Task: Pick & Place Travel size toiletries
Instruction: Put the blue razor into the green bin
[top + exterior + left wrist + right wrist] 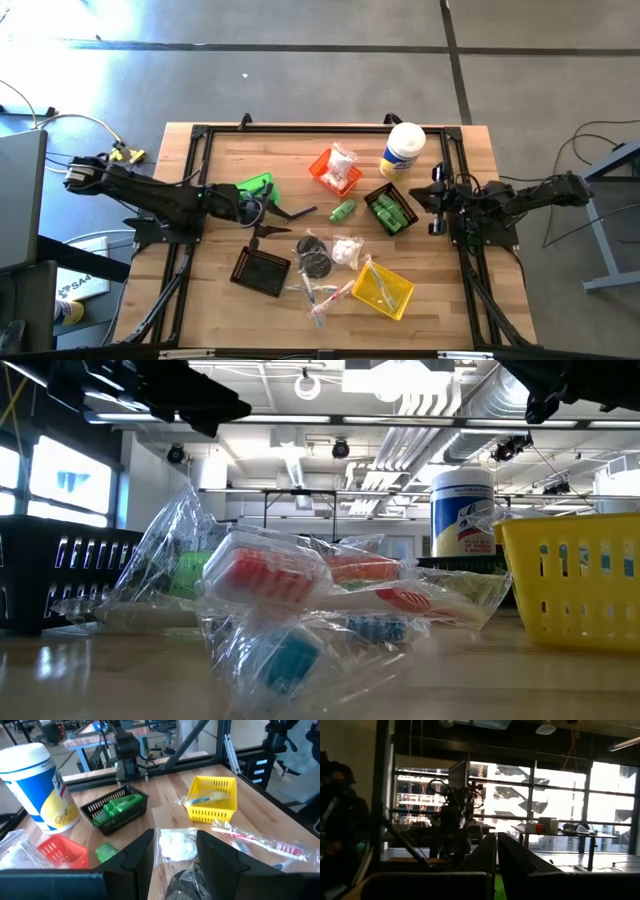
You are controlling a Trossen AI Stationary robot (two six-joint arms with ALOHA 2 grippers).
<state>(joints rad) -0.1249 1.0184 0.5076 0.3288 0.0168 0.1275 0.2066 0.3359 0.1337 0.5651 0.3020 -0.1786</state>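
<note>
The left tool (172, 852) hangs half-open and empty above the loose toiletries (330, 262) mid-bench, apparently lining up a pick, while the right tool (437, 203), fingers pressed together, waits beside the black bin (391, 210).

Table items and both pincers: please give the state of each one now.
left pincer: open, empty, above the middle items
right pincer: shut, empty
canister: upright, lid on
black bin: holds green bottles
yellow bin: holds a wrapped toothbrush
loose green bottle: lying on the table
</note>
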